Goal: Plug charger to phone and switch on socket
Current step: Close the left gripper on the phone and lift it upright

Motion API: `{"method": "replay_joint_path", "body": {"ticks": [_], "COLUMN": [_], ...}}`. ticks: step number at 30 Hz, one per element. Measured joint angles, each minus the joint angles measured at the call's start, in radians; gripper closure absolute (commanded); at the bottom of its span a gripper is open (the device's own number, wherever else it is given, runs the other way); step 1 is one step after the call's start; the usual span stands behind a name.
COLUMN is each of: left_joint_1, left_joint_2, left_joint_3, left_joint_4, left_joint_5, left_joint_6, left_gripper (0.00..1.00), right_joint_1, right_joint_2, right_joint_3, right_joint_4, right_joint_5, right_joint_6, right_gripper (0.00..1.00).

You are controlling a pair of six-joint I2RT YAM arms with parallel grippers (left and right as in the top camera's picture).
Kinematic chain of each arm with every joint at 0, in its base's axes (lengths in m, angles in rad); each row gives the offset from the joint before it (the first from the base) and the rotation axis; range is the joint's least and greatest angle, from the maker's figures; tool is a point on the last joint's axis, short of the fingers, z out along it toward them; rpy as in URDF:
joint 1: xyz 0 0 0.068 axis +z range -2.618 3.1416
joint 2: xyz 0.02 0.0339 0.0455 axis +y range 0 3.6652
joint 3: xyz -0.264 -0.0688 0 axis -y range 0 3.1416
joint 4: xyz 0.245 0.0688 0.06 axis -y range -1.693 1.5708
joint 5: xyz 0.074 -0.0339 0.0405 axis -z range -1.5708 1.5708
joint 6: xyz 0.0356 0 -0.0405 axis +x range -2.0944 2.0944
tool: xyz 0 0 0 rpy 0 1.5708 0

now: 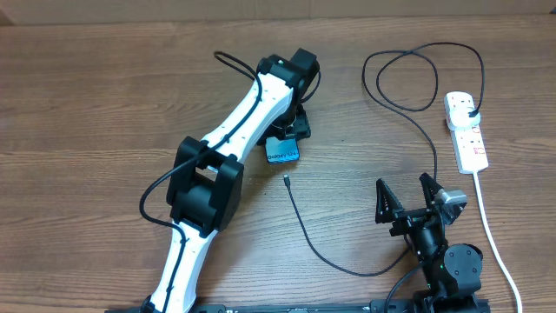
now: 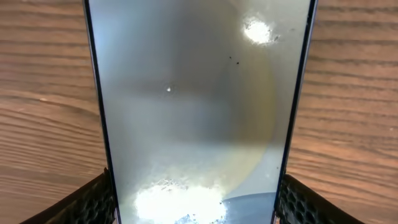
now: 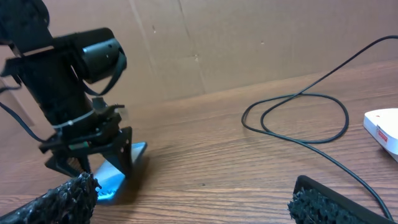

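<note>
The phone, blue-teal with small dark text, is held above the table's middle. Its screen fills the left wrist view. My left gripper holds it, with a finger against each long edge. The charger's thin black cable has its small tip on the wood just in front of the phone. It loops right and up to a black plug in the white power strip. My right gripper is open and empty, near the front right; in its own view it faces the phone.
The power strip's thick white cord runs down the right side to the front edge. The cable's loop lies at the back right. A brown cardboard wall stands behind the table.
</note>
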Motion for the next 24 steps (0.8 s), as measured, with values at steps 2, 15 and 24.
{"method": "replay_joint_path", "body": {"ticks": [2, 15, 24], "left_joint_1": [0.008, 0.028, 0.028], "left_joint_2": [0.0, 0.0, 0.003], "left_joint_3": [0.013, 0.014, -0.117], "left_joint_4": [-0.019, -0.016, 0.135], "left_joint_5": [-0.013, -0.026, -0.021], "left_joint_6": [0.001, 0.001, -0.005], "left_gripper": [0.76, 0.73, 0.74], "right_joint_1": [0.0, 0.0, 0.0], "right_joint_2": [0.0, 0.0, 0.0], "right_joint_3": [0.0, 0.0, 0.0], "right_joint_4": [0.0, 0.0, 0.0], "right_joint_5": [0.0, 0.0, 0.0], "right_joint_6": [-0.001, -0.001, -0.001], "right_gripper": [0.0, 0.0, 0.0]}}
